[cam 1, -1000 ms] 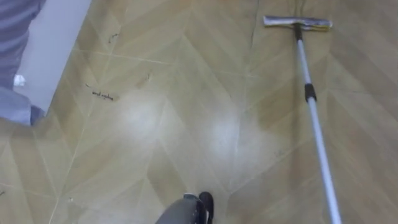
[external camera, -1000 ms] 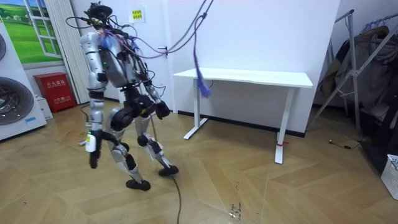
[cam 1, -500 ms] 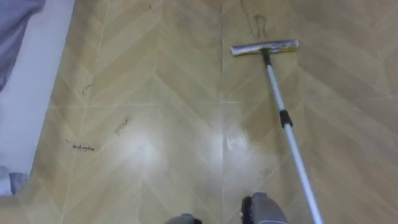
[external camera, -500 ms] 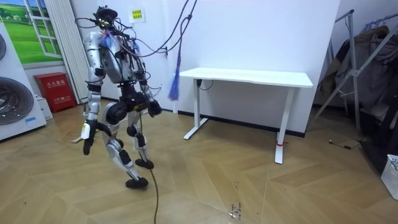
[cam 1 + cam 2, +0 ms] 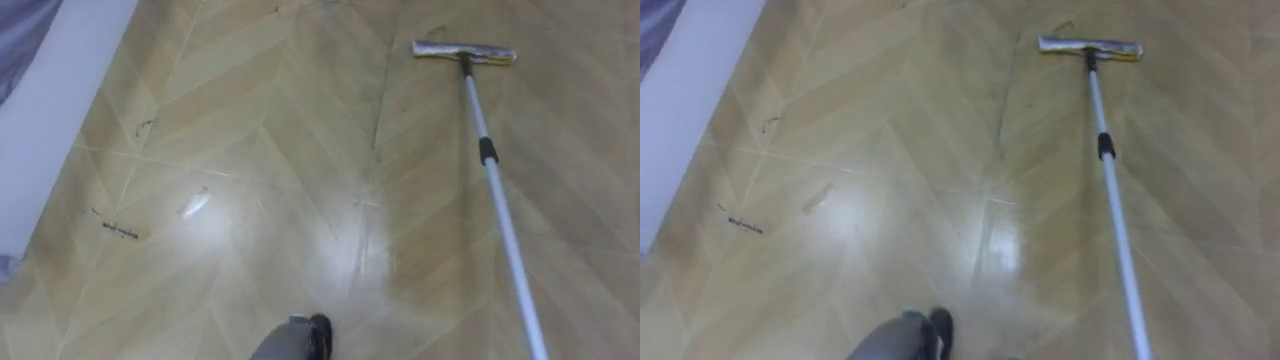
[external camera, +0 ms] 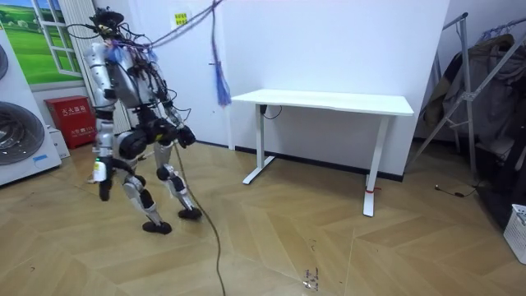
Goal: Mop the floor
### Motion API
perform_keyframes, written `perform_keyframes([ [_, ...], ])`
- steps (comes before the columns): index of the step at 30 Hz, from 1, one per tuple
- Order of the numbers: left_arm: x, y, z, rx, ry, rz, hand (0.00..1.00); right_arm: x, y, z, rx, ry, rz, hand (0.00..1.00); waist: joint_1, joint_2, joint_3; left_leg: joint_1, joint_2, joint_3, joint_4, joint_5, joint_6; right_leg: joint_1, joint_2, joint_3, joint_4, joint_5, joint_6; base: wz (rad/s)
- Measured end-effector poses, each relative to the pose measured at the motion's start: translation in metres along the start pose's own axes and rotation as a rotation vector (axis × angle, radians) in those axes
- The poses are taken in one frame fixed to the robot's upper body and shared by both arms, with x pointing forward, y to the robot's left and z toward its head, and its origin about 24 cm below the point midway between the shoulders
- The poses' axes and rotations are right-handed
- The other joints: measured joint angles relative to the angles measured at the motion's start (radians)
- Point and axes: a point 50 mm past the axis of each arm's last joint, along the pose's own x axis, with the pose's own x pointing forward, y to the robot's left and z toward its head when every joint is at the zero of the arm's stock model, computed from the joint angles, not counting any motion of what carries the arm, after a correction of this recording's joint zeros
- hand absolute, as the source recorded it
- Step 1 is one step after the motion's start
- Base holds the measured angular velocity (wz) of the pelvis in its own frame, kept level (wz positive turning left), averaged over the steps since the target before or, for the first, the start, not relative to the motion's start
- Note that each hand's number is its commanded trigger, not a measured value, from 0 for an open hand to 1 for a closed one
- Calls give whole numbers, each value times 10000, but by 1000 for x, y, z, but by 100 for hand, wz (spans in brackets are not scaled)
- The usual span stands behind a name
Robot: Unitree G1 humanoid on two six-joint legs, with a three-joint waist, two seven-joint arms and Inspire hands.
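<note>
Mop head (image 5: 464, 51) flat on floor (image 5: 250, 150), pole (image 5: 497, 195) slanting back toward right hand (image 6: 182, 136)

Herringbone wood floor (image 5: 280, 150), glare patch mid-frame. White wall (image 6: 345, 41), white desk (image 6: 329, 103) by it, clothes rack (image 6: 485, 90) far right.

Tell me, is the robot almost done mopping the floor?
Not nearly, I think. Done: hard to say; the floor has a shiny patch, maybe wet, maybe just glare. In hand: the mop head lies flat on the floor, its pole running toward the robot's right. Left: dark marks and a pale scrap lie unwiped.
</note>
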Motion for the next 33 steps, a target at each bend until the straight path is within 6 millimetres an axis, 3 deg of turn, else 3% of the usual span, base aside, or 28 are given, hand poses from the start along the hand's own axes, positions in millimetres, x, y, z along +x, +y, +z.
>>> perform_keyframes([
  [1,0,-2,0,81,7,4,0,3,3,-19,-58,440,-4,100,-215,171,-57,282,-111,-115,-3,-204,64,-244,-67,179,694,449,151,8],
  [3,0,0,2,44,-113,96,0,5,14,-35,-38,812,195,100,-287,339,-43,592,-118,-222,-89,-407,50,-697,-35,434,802,437,160,-20],
  [6,-1,0,6,172,-303,205,0,5,30,-45,-87,991,481,100,-611,416,-17,889,-112,-340,-235,-645,-73,-1794,-116,754,-1010,412,154,-15],
  [7,-1,-1,5,298,-253,299,0,5,38,-49,-48,1080,681,100,-758,402,1,1075,-114,-402,-181,-836,-178,-2022,-226,805,-2057,708,103,14],
  [8,-1,-3,2,368,-172,318,0,5,43,-55,3,1256,826,100,-800,324,41,1217,-67,-534,1,-1116,-348,-2057,-230,773,-2340,1338,99,12],
  [10,-2,-9,-2,331,-102,169,0,5,44,-61,49,1423,859,100,-768,474,-39,1378,125,-692,193,-1443,-622,-1700,-148,315,-2348,1473,-194,3],
  [12,-2,-8,-4,306,45,188,0,5,45,-57,59,1404,884,100,-760,521,-26,1584,286,-906,321,-1612,-855,-1419,-31,4,-2253,1232,-481,15],
  [13,-2,-7,-4,313,77,232,0,4,44,-47,74,1253,863,100,-775,475,2,1650,307,-1082,521,-1642,-922,-1274,-36,-146,-2081,997,-624,32],
  [15,-2,-6,0,311,-70,302,0,3,35,-28,78,876,657,100,-729,383,63,1456,438,-1011,1380,-1543,-1092,-1147,-1,-218,-1737,542,-625,27],
  [16,-2,-4,2,287,-100,383,0,1,27,-7,53,498,430,100,-689,303,121,1085,539,-1019,2229,-1275,-1370,-1131,65,-214,-1484,316,-668,10],
  [17,-2,-3,2,144,-95,422,0,-1,23,5,-8,225,316,100,-596,265,147,903,627,-979,2659,-1101,-1427,-1123,114,-216,-1391,231,-733,-15],
  [18,-2,0,3,-117,-108,519,0,-6,15,30,-12,-402,121,100,-372,119,212,579,803,-838,3424,-696,-1432,-1079,215,-203,-1269,109,-876,-18],
  [19,-2,4,4,-235,-139,683,0,-14,9,58,35,-1098,3,100,-256,-28,249,229,832,-787,3682,-580,-1477,-1067,238,-161,-1186,40,-1020,-6],
  [20,-2,6,7,-222,-230,758,0,-18,6,71,83,-1457,-58,100,-245,-79,278,-24,842,-749,3621,-580,-1472,-1062,281,-158,-1188,14,-1035,12],
  [21,-2,10,10,-220,-410,896,0,-26,2,92,256,-2053,-120,100,-119,-259,360,-560,800,-669,3275,-579,-1470,-1057,310,-178,-1211,-32,-1082,6],
  [22,-2,14,11,-234,-519,1015,0,-34,1,111,469,-2736,-40,100,126,-342,378,-995,756,-618,2389,-551,-1476,-983,360,-183,-1305,-55,-1075,0],
  [24,-3,14,6,-218,-379,1118,0,-42,6,129,734,-3451,285,100,289,-444,354,-1284,723,-469,568,-188,-1377,-642,429,-302,-1551,-144,-1037,-4],
  [25,-3,14,4,-241,-380,1126,0,-43,11,132,756,-3569,562,100,378,-521,313,-1322,626,-506,-27,623,-1094,-337,433,-337,-1705,-265,-1003,0],
  [26,-4,13,1,-249,-339,1086,0,-42,12,130,752,-3538,676,100,366,-534,269,-1265,563,-531,-222,933,-967,-160,428,-369,-1812,-341,-942,11],
  [27,-4,12,1,-247,-349,1010,0,-39,13,123,762,-3370,793,100,311,-548,253,-1020,563,-409,-357,1201,-687,161,400,-403,-1977,-479,-789,38],
  [29,-3,12,6,-199,-474,841,0,-28,11,100,798,-2795,825,100,213,-544,240,-769,488,-186,-321,1091,-378,522,280,-334,-2147,-646,-591,43],
  [31,-3,13,16,-83,-889,782,0,-13,4,57,700,-1584,603,100,97,-436,183,-409,212,11,-226,641,-99,714,8,-146,-1600,-619,-435,35],
  [32,-3,13,18,37,-967,803,0,-9,2,44,648,-1238,493,100,22,-344,142,-299,127,40,-202,523,-18,691,-108,-168,-1281,-514,-245,41],
  [33,-3,12,19,208,-1076,846,0,-3,-1,18,496,-579,324,100,-132,-184,49,-64,-26,23,-187,296,90,559,-240,-129,-664,-229,121,30],
])
